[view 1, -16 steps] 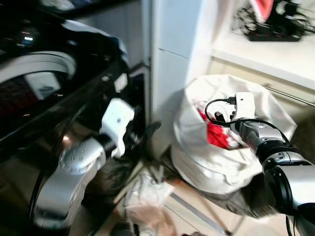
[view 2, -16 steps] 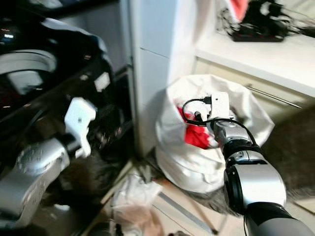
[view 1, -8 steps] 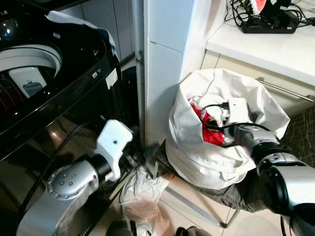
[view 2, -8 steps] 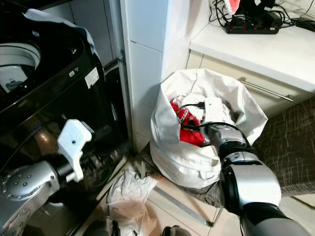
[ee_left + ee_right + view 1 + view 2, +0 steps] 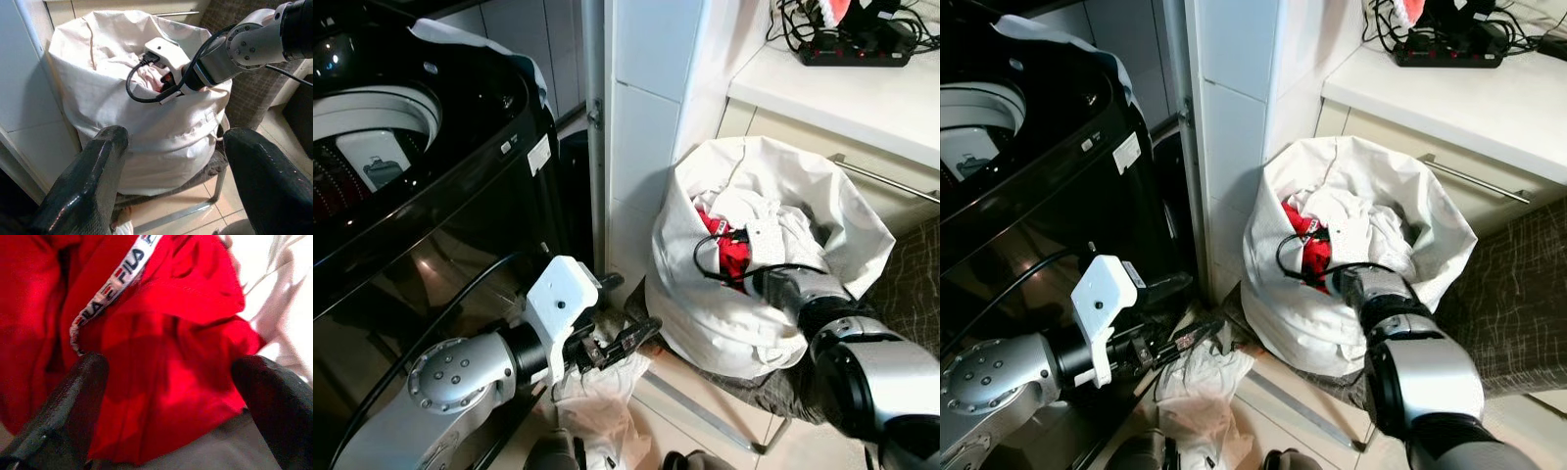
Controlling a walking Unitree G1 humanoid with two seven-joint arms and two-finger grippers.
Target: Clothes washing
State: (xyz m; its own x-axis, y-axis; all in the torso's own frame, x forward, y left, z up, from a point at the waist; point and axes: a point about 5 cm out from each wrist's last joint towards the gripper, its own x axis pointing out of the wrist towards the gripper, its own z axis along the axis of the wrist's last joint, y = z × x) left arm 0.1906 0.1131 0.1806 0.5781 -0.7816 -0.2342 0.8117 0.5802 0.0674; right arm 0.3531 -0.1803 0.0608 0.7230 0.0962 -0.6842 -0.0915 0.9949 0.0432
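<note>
A white laundry bag (image 5: 734,313) stands open beside the tiled pillar, with a red garment (image 5: 732,253) and white clothes inside. My right gripper (image 5: 166,396) is down in the bag's mouth, open, its fingers (image 5: 73,401) wide apart right over the red garment (image 5: 166,323) with a lettered band. The right wrist (image 5: 766,238) shows above the bag's rim. My left gripper (image 5: 628,340) is low in front of the black washing machine (image 5: 431,186), open and holding nothing. It points at the bag (image 5: 146,112).
A crumpled pale cloth (image 5: 597,392) lies on the floor below the left gripper. The white tiled pillar (image 5: 646,117) stands between machine and bag. A counter (image 5: 842,93) with a power strip lies behind. A grey patterned seat (image 5: 911,284) on a metal frame holds the bag.
My right gripper has sunk deeper into the bag onto the red garment. The left arm has drawn back, and its fingers now reach out toward the bag.
</note>
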